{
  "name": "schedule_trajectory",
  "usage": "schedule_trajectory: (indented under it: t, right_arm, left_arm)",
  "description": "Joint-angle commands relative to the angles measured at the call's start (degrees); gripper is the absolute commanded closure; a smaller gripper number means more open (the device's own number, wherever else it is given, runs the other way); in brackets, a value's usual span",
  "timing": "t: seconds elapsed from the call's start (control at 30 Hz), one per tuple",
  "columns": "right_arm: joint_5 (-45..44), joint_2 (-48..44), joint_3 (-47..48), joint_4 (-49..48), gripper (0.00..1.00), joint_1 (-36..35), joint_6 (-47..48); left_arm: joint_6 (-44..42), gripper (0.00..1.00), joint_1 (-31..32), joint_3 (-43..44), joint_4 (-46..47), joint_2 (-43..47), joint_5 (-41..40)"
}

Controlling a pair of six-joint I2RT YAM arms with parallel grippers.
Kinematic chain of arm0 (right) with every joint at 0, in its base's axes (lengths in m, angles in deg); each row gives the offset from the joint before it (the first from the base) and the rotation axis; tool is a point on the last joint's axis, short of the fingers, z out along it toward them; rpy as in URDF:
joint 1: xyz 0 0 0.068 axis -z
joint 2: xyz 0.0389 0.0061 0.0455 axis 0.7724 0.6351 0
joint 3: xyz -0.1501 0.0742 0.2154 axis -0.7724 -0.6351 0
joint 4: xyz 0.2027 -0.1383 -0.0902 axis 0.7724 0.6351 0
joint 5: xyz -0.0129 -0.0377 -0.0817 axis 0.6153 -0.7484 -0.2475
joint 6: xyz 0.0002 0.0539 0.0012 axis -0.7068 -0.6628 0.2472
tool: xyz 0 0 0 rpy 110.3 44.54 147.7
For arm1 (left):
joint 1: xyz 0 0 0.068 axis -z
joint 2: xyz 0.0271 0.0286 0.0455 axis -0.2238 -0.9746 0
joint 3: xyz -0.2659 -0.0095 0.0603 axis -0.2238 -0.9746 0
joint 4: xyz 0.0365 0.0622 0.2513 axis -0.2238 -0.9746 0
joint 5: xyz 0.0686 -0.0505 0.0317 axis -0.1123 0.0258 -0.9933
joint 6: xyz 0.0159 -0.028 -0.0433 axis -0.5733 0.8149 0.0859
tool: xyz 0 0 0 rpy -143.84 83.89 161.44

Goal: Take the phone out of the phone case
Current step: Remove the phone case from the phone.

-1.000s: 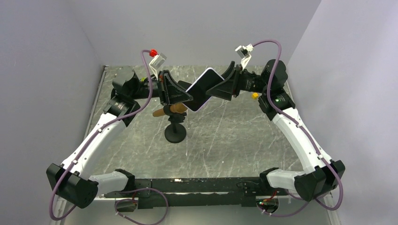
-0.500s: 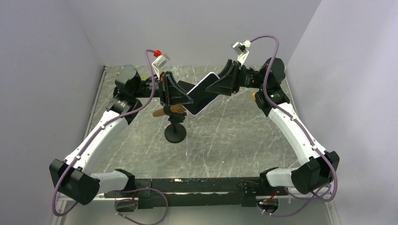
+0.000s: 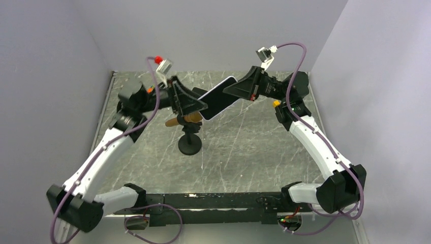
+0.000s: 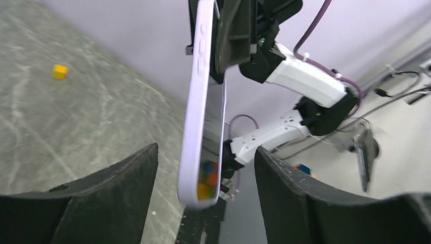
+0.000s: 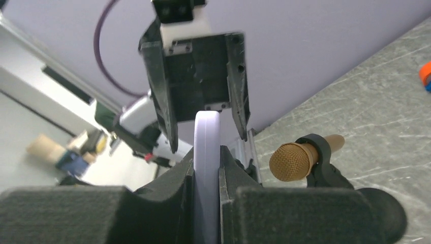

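Top external view: both arms are reaching up over the table [image 3: 254, 147] w/ the phone [image 3: 218, 97] hanging in the air between them. In the wrist pics the right hand [image 5: 207, 168] is squeezing the phone tight by its edge & the left hand [image 4: 204, 155] is gaping wide around the other end, not touching it. The purple case [image 4: 194, 91] is hugging the phone all round, so I think nothing is out yet; peeling the case off is the job to do
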Motion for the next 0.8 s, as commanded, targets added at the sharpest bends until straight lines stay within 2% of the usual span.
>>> schedule_trajectory:
  t: [0.0,0.1,0.23,0.3,0.6,0.77]
  right_arm:
    - [-11.2,-2.5,-1.4,-8.0,1.0,1.5,-9.8]
    - [-13.8,-1.1,-3.5,-14.6,1.0,3.5,-16.1]
    - [-15.3,1.0,-4.4,-23.7,1.0,4.0,-22.0]
    - [-15.2,1.4,-3.9,-23.1,1.0,4.0,-21.5]
    - [-15.4,1.5,-3.2,-22.6,1.0,3.9,-21.3]
    - [-15.3,2.1,-3.3,-23.6,1.0,3.9,-21.8]
  left_arm:
    - [3.3,0.22,0.0,-10.0,12.3,10.7,-15.4]
    - [3.0,0.24,0.0,-11.7,11.8,12.7,-16.5]
    - [3.3,0.36,0.0,-10.5,9.2,11.5,-14.8]
    - [4.4,0.41,0.0,-10.5,10.6,11.0,-14.0]
    - [7.9,0.38,0.1,-9.6,15.0,6.5,-11.9]
    - [11.0,0.45,0.7,-9.5,20.5,3.9,-10.1]
